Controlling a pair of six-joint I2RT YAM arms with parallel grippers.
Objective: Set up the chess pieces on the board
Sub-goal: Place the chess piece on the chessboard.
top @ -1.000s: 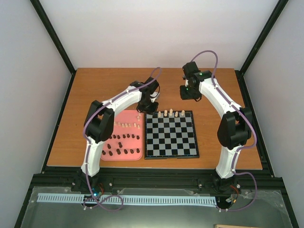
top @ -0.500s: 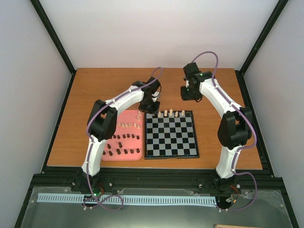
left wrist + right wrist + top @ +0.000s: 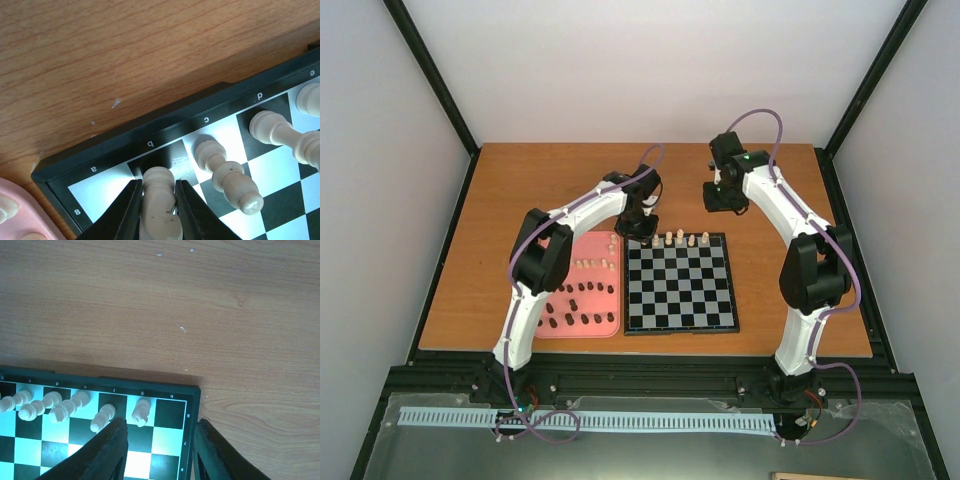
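Placement seems underway: a cream piece (image 3: pixel 160 215) is clamped in the left gripper (image 3: pixel 158 187) near the board (image 3: pixel 165 125)'s far-left corner, awaiting upright release; the right gripper (image 3: pixel 160 424) is held apart, empty.

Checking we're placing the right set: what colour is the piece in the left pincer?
Cream; the piece shows best in the left wrist view.

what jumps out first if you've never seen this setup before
The black and grey board sits mid-table with a short row of cream pieces along its far edge only. At that row's left end, the left gripper is clamped on a cream piece by the square marked b. Left of the board, a pink tray holds many dark pieces.
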